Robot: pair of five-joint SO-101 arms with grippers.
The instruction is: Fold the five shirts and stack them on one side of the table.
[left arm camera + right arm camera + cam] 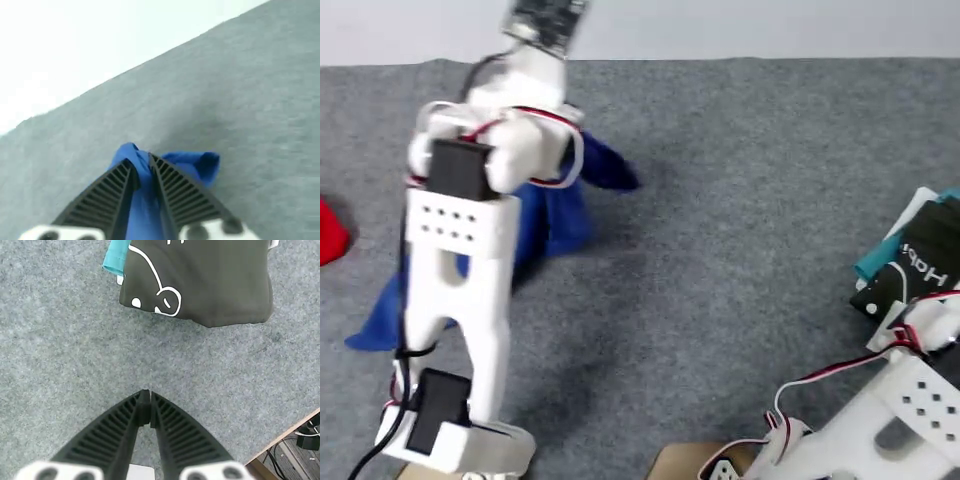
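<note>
A blue shirt [552,215] hangs bunched from my left gripper [142,165], which is shut on its cloth [192,165] above the grey table at the left. One tail of it trails to the table near the left edge [380,315]. At the right edge lies a stack of folded shirts, a black one with white print [915,270] on top, a teal one [880,255] under it. In the right wrist view the black shirt [205,282] lies just beyond my right gripper [146,402], which is shut with nothing in it over bare table.
A red cloth [330,232] pokes in at the left edge. The grey felt table [740,230] is bare through the middle. The table's wooden front edge [680,462] shows near the right arm's base, with cables [305,437] below it.
</note>
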